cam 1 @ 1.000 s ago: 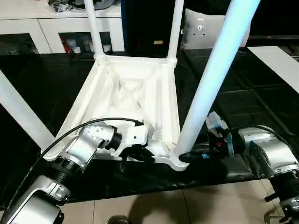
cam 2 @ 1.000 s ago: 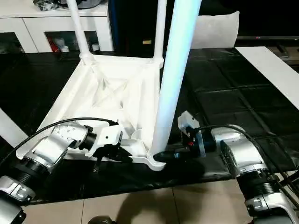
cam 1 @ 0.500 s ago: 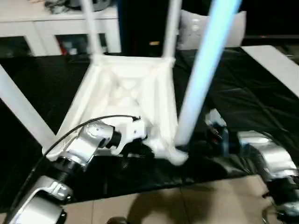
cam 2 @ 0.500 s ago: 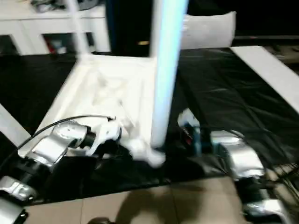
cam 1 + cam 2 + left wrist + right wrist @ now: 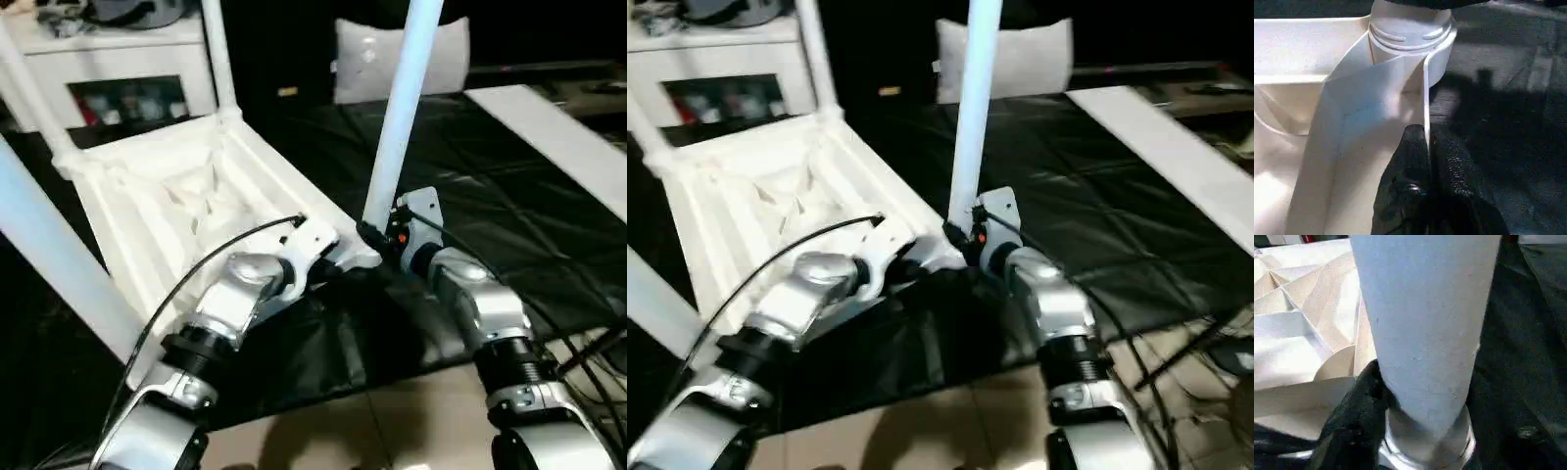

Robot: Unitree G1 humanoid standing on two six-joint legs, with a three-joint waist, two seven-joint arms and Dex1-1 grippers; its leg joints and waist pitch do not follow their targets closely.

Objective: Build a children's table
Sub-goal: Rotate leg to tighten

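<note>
The children's table lies upside down on the black work table, its ribbed white top [image 5: 176, 206] facing up. White legs stand in its corner sockets, two at the back, one at the near left and one at the near right. My left gripper [image 5: 338, 262] is shut on the thin rim of the top [image 5: 1424, 98] just beside the near right socket [image 5: 1410, 29]. My right gripper [image 5: 375, 238] is shut on the base of the near right leg [image 5: 397, 117]. One black finger [image 5: 1354, 421] presses against that leg [image 5: 1425, 333]; the other finger is on its right side.
A white cabinet [image 5: 127, 59] stands behind the work table, with a white cushion [image 5: 392, 49] at the back. A white board [image 5: 549, 127] lies at the right. The table's front edge and tiled floor [image 5: 392, 411] are close below my arms. A black cable [image 5: 196, 284] runs along my left forearm.
The camera has shifted. The tabletop has turned on the work table, and its gripped corner now sits farther from the front edge. Both grips are unchanged.
</note>
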